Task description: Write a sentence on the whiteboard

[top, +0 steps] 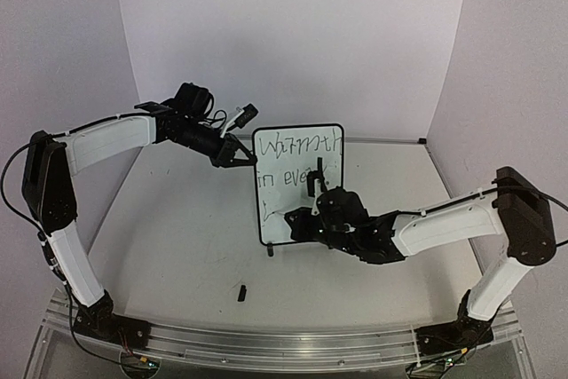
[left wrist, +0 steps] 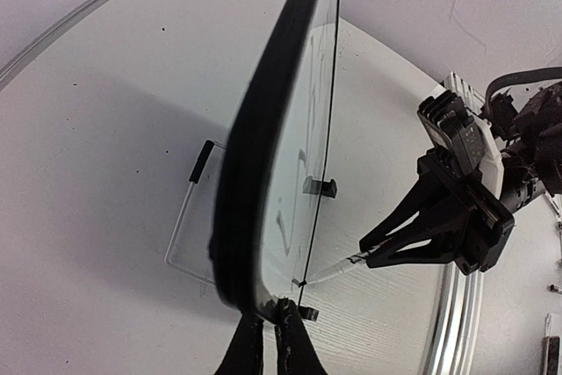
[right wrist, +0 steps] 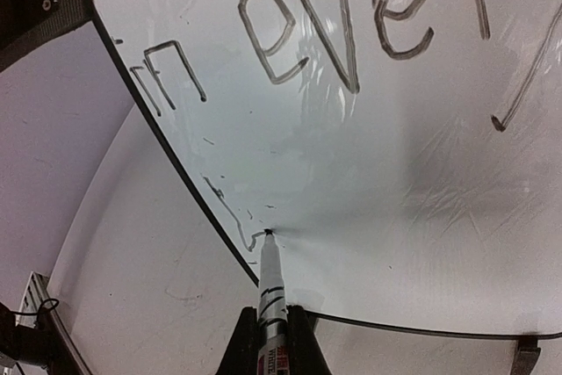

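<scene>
The left gripper (top: 240, 155) is clamped shut on the left edge of the upright whiteboard (top: 288, 197), which stands mid-way across the table (top: 177, 228). The right gripper (right wrist: 272, 344) is closed around a marker (right wrist: 269, 278); its tip touches the board's lower left corner, under the sentence (top: 306, 142) "Warmth in every". White walls (top: 293, 33) rise close behind, and open surface stretches left and in front of the board.

We saw white shells on the left arm (top: 106, 139) and right arm (top: 444, 224), black joints, thin black cables (top: 216, 116), and black, triangular, open-framed left pincer (top: 249, 159) and right pincer (left wrist: 376, 250).
</scene>
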Controlling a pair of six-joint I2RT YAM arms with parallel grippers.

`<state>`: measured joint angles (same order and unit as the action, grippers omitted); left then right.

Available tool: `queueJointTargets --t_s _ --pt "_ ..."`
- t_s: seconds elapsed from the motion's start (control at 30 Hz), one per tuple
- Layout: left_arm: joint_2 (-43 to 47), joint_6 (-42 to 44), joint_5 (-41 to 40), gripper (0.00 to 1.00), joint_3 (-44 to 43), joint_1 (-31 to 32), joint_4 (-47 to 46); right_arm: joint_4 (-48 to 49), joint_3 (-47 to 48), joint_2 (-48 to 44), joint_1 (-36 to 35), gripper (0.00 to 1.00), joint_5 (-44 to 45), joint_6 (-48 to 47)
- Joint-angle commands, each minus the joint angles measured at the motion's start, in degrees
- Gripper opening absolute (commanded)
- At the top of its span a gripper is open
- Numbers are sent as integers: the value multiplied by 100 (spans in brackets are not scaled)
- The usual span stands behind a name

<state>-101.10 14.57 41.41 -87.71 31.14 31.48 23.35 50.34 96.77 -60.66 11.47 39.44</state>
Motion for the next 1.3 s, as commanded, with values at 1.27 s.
queueJointTargets --t_s 1.27 --pt "205 259 -245 0 63 42 148 -208 51 -303 58 0 115 -186"
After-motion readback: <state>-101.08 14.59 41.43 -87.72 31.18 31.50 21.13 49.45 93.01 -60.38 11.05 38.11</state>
